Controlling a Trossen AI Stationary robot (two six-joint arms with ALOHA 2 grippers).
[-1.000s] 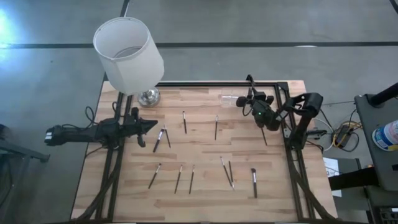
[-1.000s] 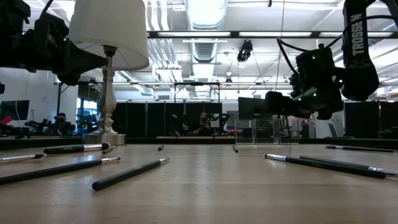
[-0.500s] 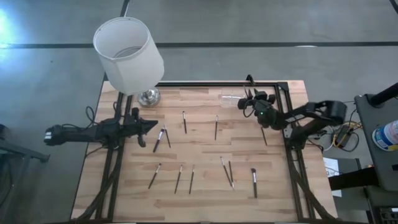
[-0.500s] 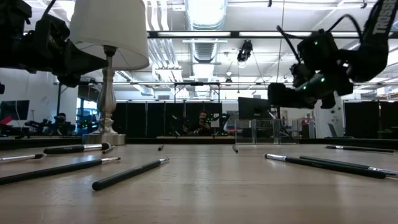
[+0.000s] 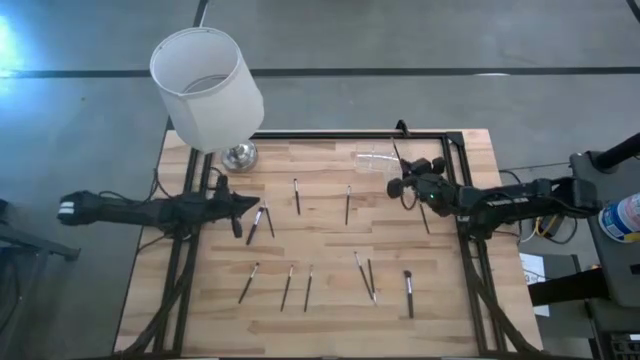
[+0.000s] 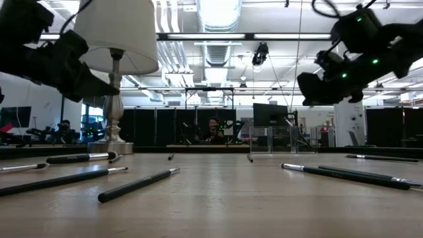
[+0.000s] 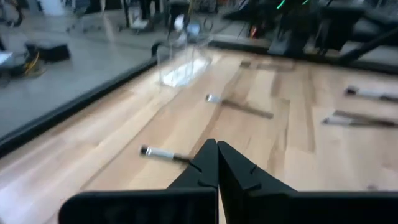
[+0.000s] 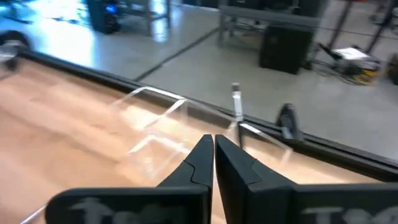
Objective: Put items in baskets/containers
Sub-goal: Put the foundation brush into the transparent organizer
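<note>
Your right gripper [image 5: 397,186] has moved toward 6 o'clock and risen, while your left gripper [image 5: 252,203] advanced toward 3 o'clock.

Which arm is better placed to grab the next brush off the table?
Probably left. The left gripper hovers beside two brushes with fingers shut and empty, while the right gripper sits by the clear holder, away from most brushes.

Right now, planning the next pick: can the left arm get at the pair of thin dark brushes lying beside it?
Probably yes. The left gripper sits beside the pair of thin dark brushes, fingers closed, with bare wooden table between and nothing blocking.
</note>
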